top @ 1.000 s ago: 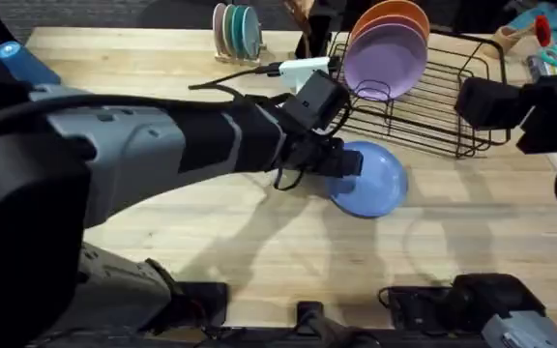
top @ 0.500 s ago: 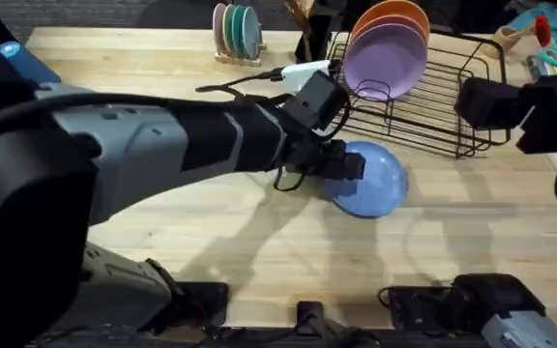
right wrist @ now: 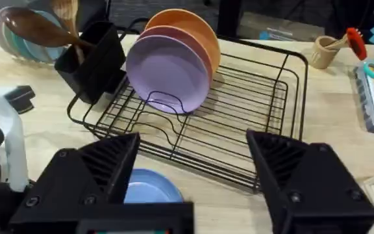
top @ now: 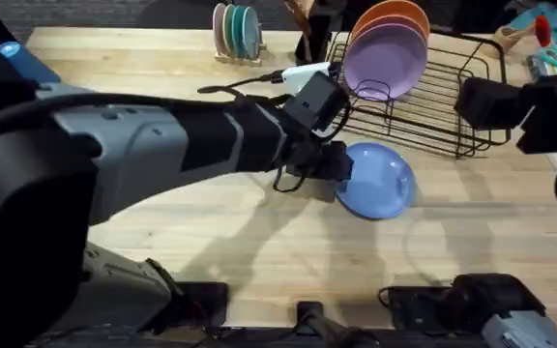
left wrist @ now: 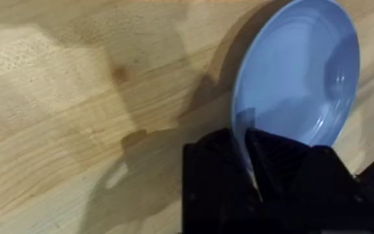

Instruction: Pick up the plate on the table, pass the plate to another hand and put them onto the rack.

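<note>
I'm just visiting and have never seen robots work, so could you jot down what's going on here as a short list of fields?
left gripper: shut on the rim of the light-blue plate, which is tilted up off the table
right gripper: open, holding nothing, above the table near the rack
rack: black wire, holding a purple plate and an orange plate upright
handover: not yet done

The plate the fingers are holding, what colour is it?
Light blue. The plate shows best in the left wrist view, its rim pinched by the left gripper.
</note>
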Action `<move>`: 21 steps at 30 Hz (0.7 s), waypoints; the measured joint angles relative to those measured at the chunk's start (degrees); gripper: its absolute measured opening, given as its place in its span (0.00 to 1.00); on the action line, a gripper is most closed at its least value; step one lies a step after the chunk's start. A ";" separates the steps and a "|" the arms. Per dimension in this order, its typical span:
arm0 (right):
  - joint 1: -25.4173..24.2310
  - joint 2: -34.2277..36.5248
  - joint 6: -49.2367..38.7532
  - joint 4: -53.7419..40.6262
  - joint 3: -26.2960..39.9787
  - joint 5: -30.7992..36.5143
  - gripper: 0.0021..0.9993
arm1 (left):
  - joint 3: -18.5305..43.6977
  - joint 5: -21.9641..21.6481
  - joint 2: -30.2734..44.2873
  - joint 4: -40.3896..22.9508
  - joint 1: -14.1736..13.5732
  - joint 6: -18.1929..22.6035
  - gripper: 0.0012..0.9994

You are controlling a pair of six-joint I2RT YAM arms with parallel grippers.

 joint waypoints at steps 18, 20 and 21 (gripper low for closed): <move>0.00 0.00 0.00 0.00 0.00 0.00 1.00 | 0.00 1.25 -2.29 -0.08 0.00 -0.09 0.04; 0.00 0.01 0.00 0.00 0.00 0.00 1.00 | 0.00 1.29 -5.02 -0.14 0.00 -0.09 0.04; 0.00 0.00 0.00 0.00 0.00 0.00 1.00 | 0.00 1.29 -9.82 -0.69 0.00 -0.06 0.04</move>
